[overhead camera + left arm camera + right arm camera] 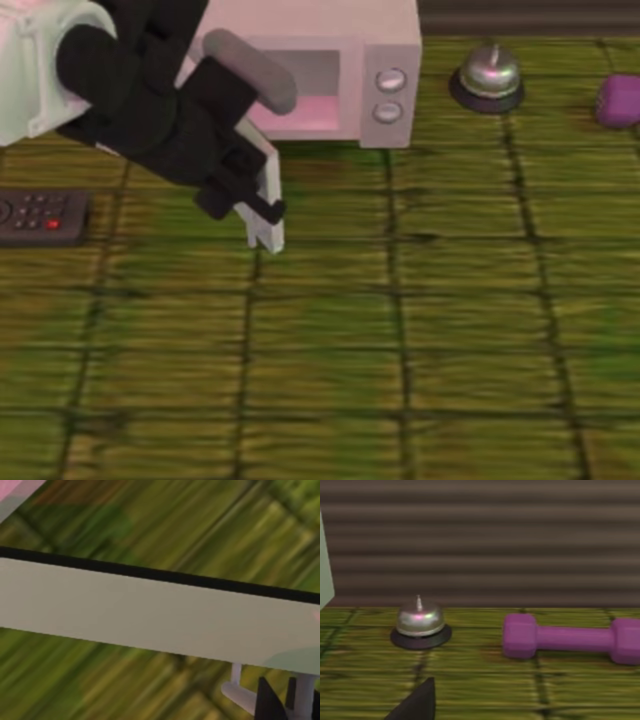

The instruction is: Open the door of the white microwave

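White door point(268, 190) stands swung wide from the white microwave point(385, 40). My left gripper point(262, 208) clamps its handle; keep pulling along the hinge arc, wrist square.

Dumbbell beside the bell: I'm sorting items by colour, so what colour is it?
Purple. The dumbbell shows best in the right wrist view, lying beside the bell.

A silver call bell point(487, 72) on a dark base stands on the green bamboo-mat table point(420, 330), with a purple dumbbell point(572, 639) lying near it at the right edge. A dark remote control point(40, 216), probably with one red button, lies at the left edge.
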You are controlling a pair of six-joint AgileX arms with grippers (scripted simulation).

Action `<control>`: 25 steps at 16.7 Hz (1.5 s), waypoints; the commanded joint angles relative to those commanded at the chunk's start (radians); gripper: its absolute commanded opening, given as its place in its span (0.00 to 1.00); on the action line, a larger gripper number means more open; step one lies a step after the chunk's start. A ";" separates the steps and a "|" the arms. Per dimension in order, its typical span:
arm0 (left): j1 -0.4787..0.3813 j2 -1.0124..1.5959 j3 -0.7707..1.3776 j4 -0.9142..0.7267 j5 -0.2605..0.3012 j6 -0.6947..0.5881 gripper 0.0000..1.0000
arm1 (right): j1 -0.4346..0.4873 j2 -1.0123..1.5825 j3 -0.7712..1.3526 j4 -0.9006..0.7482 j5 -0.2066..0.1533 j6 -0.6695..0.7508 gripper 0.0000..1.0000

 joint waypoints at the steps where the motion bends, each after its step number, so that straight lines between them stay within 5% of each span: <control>1: 0.000 0.000 0.000 0.000 0.000 0.000 0.00 | 0.000 0.000 0.000 0.000 0.000 0.000 1.00; 16: 0.000 0.000 0.000 0.000 0.000 0.000 0.00 | 0.000 0.000 0.000 0.000 0.000 0.000 1.00; 25: 0.059 -0.026 -0.023 -0.035 0.075 0.144 0.00 | 0.000 0.000 0.000 0.000 0.000 0.000 1.00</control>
